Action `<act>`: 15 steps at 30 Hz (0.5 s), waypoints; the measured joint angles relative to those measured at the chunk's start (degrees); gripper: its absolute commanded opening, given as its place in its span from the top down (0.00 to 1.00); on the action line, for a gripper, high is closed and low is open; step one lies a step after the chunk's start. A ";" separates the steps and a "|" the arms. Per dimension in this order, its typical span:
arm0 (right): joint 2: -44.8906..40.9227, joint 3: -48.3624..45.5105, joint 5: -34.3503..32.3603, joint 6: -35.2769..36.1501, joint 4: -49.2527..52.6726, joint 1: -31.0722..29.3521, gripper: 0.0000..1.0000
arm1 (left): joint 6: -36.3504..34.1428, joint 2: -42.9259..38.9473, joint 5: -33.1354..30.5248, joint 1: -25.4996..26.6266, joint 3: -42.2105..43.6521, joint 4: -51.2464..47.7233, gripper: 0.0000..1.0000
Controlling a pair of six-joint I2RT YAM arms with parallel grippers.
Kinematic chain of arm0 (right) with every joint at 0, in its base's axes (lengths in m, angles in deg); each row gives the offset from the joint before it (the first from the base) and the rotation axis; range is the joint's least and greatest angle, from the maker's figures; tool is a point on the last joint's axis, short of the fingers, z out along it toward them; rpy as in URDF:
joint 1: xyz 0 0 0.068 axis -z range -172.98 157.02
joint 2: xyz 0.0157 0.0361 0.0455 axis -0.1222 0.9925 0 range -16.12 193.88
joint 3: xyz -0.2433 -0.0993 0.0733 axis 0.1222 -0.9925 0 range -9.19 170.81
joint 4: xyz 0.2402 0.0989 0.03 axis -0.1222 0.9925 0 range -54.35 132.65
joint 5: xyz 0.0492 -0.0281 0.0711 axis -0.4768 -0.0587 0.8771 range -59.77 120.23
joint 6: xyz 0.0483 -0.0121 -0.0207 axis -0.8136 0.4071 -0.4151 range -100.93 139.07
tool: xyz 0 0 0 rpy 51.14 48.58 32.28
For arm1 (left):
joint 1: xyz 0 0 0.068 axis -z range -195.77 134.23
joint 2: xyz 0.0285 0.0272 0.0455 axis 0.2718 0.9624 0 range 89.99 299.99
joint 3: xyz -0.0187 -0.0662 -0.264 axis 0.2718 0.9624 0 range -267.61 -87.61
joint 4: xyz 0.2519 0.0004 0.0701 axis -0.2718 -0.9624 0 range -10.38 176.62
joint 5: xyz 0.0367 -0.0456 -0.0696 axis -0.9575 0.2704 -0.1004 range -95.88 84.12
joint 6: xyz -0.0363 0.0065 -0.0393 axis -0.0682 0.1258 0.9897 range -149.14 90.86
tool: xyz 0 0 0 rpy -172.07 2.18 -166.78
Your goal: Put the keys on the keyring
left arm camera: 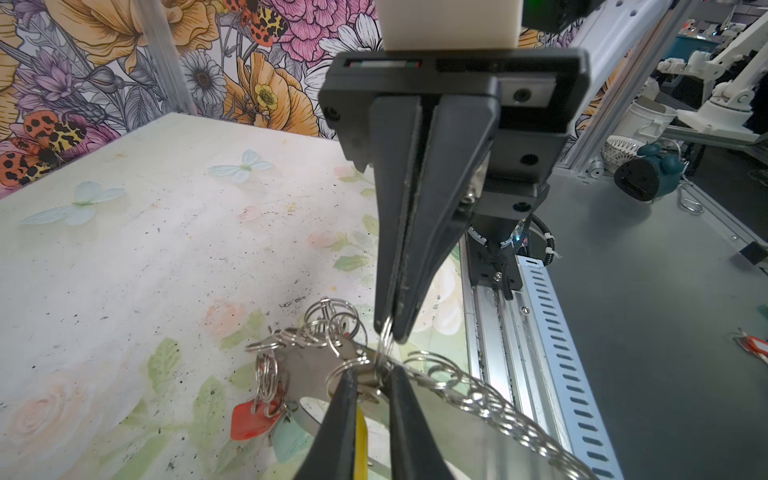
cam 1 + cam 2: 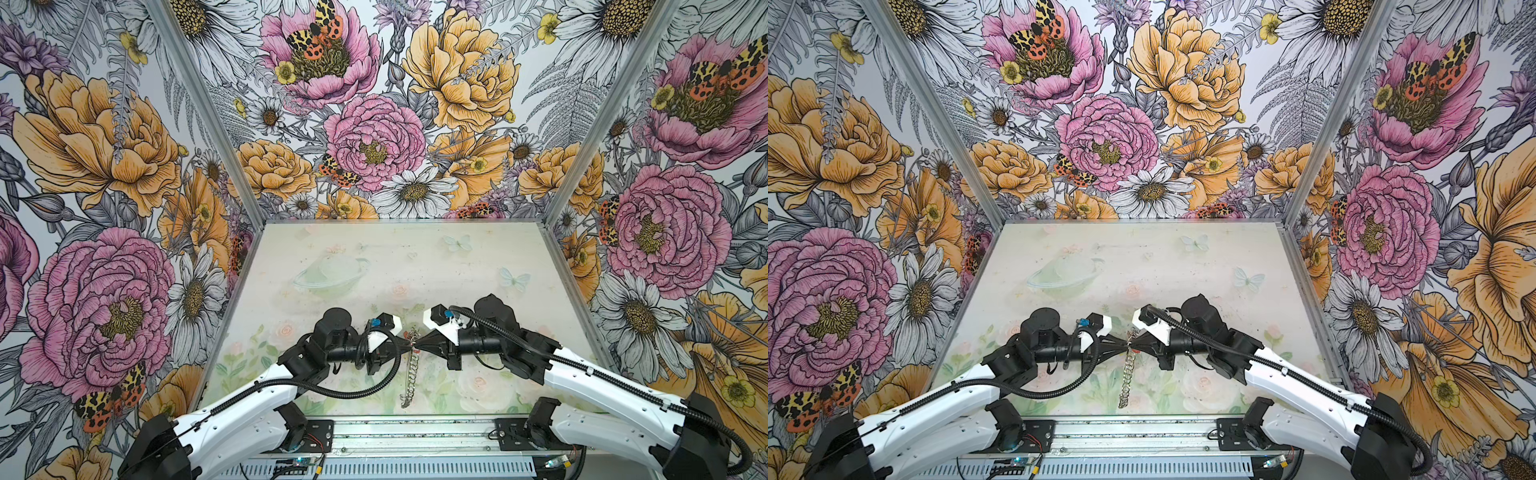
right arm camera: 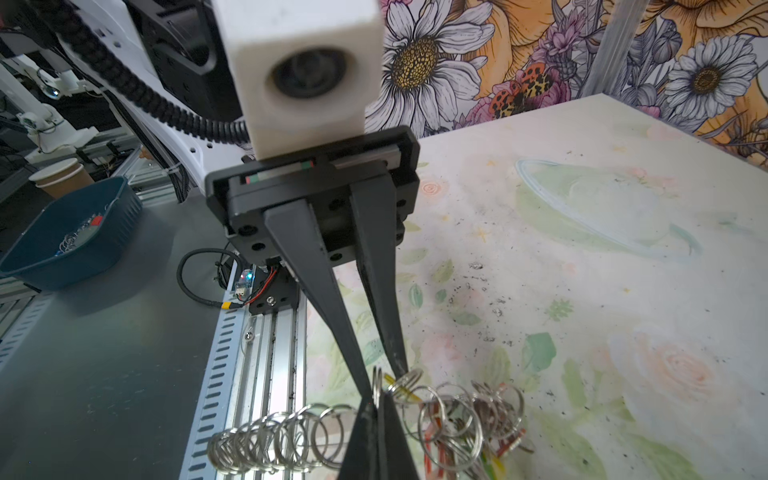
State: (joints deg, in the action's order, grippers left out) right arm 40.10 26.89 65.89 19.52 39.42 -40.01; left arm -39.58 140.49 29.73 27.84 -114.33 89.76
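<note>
Mid-threading, I reckon. My right jaws are clamped on 1 split ring (image 1: 386, 332) of the keyring (image 2: 412, 365), edge-on between my arms over the near middle of the worktop (image 2: 457, 257). Left jaws sit a crack apart around the yellow key (image 1: 360, 432); can't tell if they pinch it. Next move needs the key slid along that coil.

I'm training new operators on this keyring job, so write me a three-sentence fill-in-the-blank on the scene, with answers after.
1. The right gripper is ___ on a small ring at the keyring's edge.
2. The key tag between the left gripper's fingers is ___.
3. The tag next to the pale green tag is ___.

Missing words: shut; yellow; red.
</note>
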 measured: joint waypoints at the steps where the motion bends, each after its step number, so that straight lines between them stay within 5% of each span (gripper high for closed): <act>1: -0.04 -0.79 0.35 -0.76 -1.51 0.11 1.00 | 0.00 -0.26 0.04 0.02 0.04 0.17 0.81; 15: -0.09 -8.35 1.03 -7.98 -19.45 0.13 1.00 | 0.04 -0.42 2.49 -0.04 0.20 2.27 0.83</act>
State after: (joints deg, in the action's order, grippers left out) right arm 40.02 18.54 66.92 11.54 19.96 -39.88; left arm -39.53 140.08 32.23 27.80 -114.13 92.03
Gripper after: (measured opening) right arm 0.047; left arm 0.174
